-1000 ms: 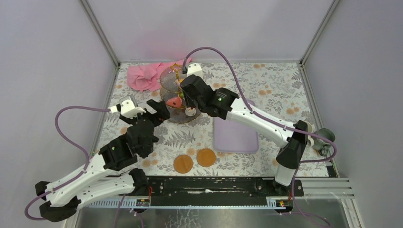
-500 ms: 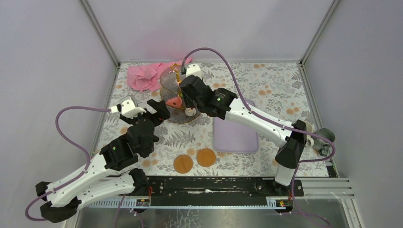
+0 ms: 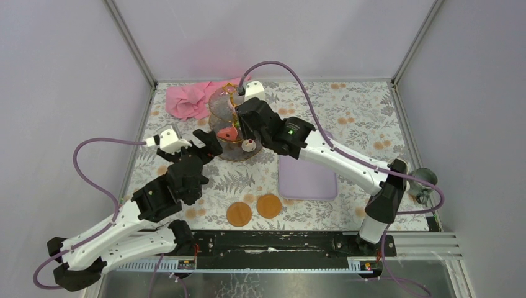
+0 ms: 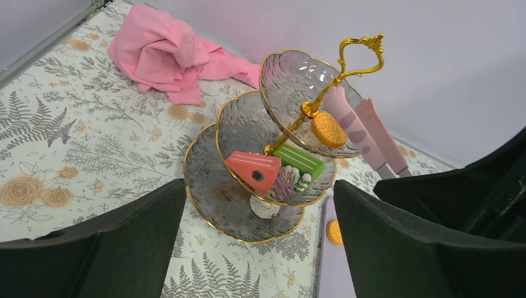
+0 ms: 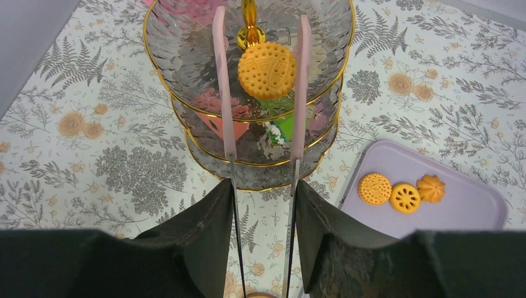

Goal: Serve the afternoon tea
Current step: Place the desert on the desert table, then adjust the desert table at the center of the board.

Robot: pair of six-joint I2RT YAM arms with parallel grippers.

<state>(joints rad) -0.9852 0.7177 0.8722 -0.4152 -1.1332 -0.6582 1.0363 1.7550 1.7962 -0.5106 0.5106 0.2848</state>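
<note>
The three-tier glass stand (image 3: 218,118) with its gold stem stands at the back, left of centre. An orange biscuit (image 5: 267,69) lies on its top tier (image 5: 186,37). A red wedge cake (image 4: 254,171) and a green cake (image 4: 299,159) sit on the middle tier, and a cupcake on the bottom tier. My right gripper (image 5: 260,186) is shut on the pink tongs (image 5: 221,81). The tong tips stand apart on either side of the biscuit. My left gripper (image 4: 259,189) is open and empty, just in front of the stand's bottom tier (image 4: 211,180). The grey-green mug (image 3: 425,180) is at the right edge.
The lilac tray (image 5: 459,214) lies right of the stand and holds three orange biscuits (image 5: 405,197). A pink cloth (image 3: 189,99) lies behind the stand to the left. Two brown discs (image 3: 239,214) lie near the front edge. The enclosure walls stand close behind.
My right arm has shifted slightly, keeping the tongs over the top tier. My left arm has barely moved.
</note>
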